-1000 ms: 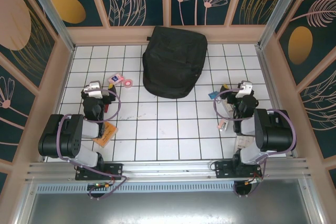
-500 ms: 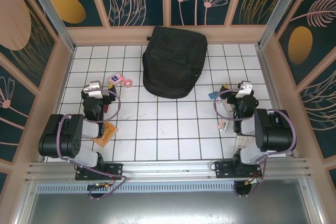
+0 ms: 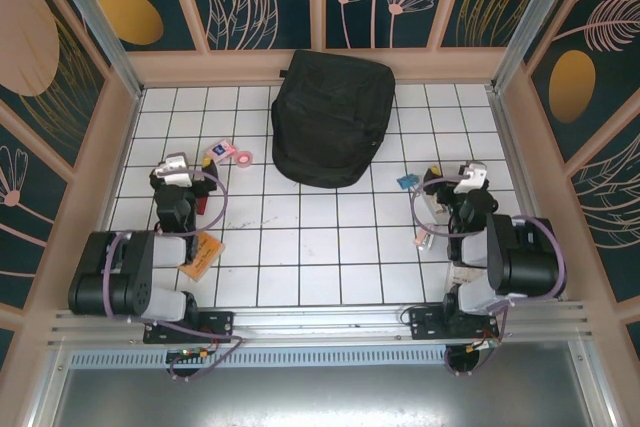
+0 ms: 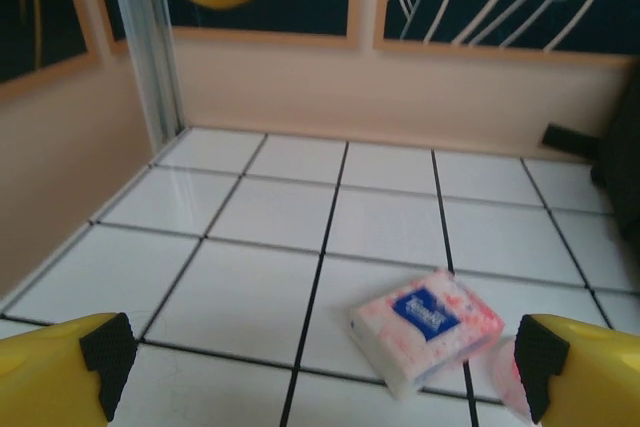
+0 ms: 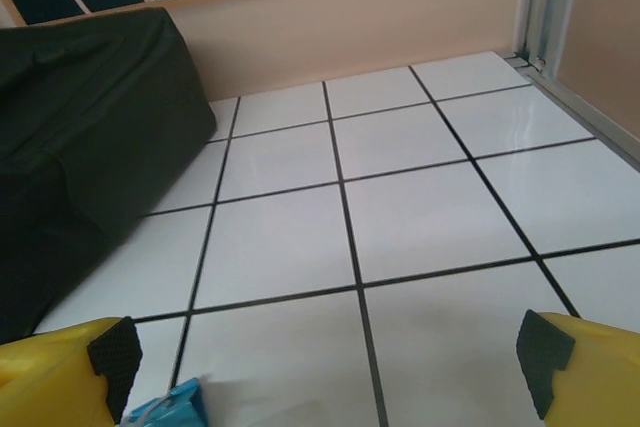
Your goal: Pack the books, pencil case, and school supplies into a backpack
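The black backpack [image 3: 332,117] lies at the back middle of the tiled table, and its side shows in the right wrist view [image 5: 80,177]. An orange book [image 3: 200,254] lies beside the left arm's base. Among the school supplies are a pink-white tissue pack with a blue patch [image 3: 213,152] [image 4: 427,322], a pink roll [image 3: 241,157], a blue piece [image 3: 406,182] [image 5: 165,412] and a pink-white piece [image 3: 424,238]. My left gripper [image 3: 176,165] [image 4: 320,377] is open, just short of the tissue pack. My right gripper [image 3: 470,175] [image 5: 330,367] is open over bare tiles. The pencil case is out of view.
Low beige walls [image 3: 320,67] with metal corner posts [image 4: 145,47] fence the table on three sides. A small red thing [image 3: 203,202] lies against the left arm. Bare tiles [image 3: 320,237] stretch between the two arms.
Both arms have shifted a little. The left gripper has drifted slightly left and the right gripper slightly right and nearer. Both stay open and no object has moved.
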`<state>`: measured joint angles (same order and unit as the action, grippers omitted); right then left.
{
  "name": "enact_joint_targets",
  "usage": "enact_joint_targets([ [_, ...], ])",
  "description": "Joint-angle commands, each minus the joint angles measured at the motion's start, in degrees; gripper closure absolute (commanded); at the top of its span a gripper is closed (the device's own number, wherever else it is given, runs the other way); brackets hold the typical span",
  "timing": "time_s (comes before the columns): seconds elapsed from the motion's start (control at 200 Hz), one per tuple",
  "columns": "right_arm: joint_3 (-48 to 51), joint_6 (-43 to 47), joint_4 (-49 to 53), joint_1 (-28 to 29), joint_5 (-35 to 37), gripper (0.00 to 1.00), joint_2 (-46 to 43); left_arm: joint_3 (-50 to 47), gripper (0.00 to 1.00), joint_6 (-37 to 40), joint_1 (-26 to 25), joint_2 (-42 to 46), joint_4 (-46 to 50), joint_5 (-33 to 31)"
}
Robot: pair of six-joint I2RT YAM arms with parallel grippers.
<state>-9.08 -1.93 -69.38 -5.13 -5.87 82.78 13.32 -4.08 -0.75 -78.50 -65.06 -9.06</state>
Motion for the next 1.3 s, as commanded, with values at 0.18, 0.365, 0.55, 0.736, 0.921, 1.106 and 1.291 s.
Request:
enact_joint_targets([
  [0.18, -7.6, 4.0, 19.6, 15.3, 3.9, 0.01, -27.7, 13.4, 0.01, 3.4, -6.9, 20.8, 29.1, 6.1],
  [0.365, -23.0, 8.0, 44.0, 39.5, 15.9, 0.01, -34.9, 26.1, 0.02, -7.0, -17.2, 27.2, 50.0, 2.9],
  [0.55, -46.6, -13.5, 78.1, 49.5, 38.7, 0.01, -30.8, 47.4, 0.01, -17.1, -22.9, 25.9, 78.5, -4.3],
  [0.736, -55.5, -25.3, 93.6, 36.0, 22.8, 0.01, -29.1, 49.0, 0.01, -25.8, -22.8, 27.5, 82.4, -6.1],
  [0.921, -48.2, -27.3, 90.2, 35.7, 14.8, 0.01, -29.1, 58.4, 0.01, -29.3, -22.8, 12.3, 92.2, 3.8],
  [1.106, -44.5, -27.1, 89.1, 38.6, 13.5, 0.05, -25.0, 59.9, 0.01, -26.8, -23.0, 3.2, 87.0, 13.0],
  [1.291, -38.1, -28.0, 83.7, 37.6, 13.3, 0.09, -25.6, 69.9, 0.05, -26.4, -27.7, -11.8, 88.4, 11.2],
])
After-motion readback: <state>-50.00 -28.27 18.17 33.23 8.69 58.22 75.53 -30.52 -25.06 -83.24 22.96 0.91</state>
